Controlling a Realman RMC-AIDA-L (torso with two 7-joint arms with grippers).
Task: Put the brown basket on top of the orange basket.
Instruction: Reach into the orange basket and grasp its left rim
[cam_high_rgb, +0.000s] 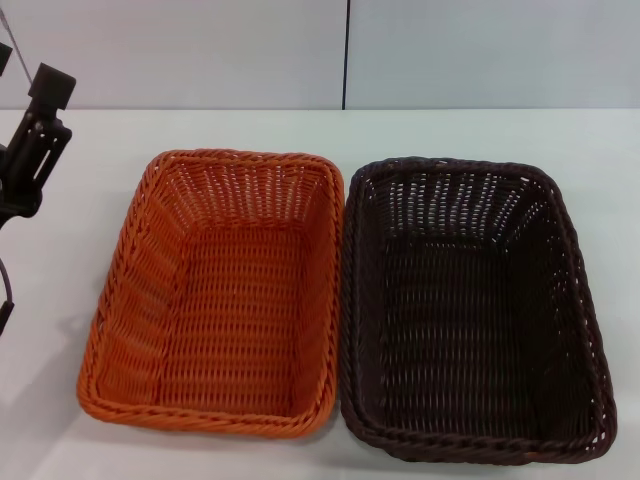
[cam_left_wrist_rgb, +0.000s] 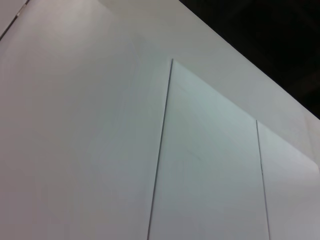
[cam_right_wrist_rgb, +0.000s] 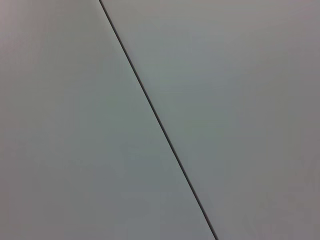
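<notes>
While both baskets sit side by side on the white desk (cam_high_rgb: 100, 140), I record that neither is stacked on the other. From the head view, the orange basket (cam_high_rgb: 215, 292) lies to the robot's left and the brown basket (cam_high_rgb: 475, 310) to its right. Their long braided rims run parallel and meet, or very nearly meet, along the middle; I cannot tell for certain whether they touch along the whole length. Both baskets stand upright with their open sides facing up, and I see the woven floor of each with nothing lying in it.

The left claw (cam_high_rgb: 35, 135) shows at the far left edge of the head view, raised above the desk and well apart from the orange basket. It holds nothing that I can see. Its fingers are spread, though only a dark part of the assembly is in view from the side.

The right claw does not appear in the head view, so I cannot report its state.

The left wrist view shows only pale wall panels (cam_left_wrist_rgb: 210, 165) with thin dark seams between them and a dark area in one corner. The right wrist view likewise shows a pale flat panel surface (cam_right_wrist_rgb: 225, 100) crossed by one thin dark seam. Neither wrist view shows a basket or fingers.
</notes>
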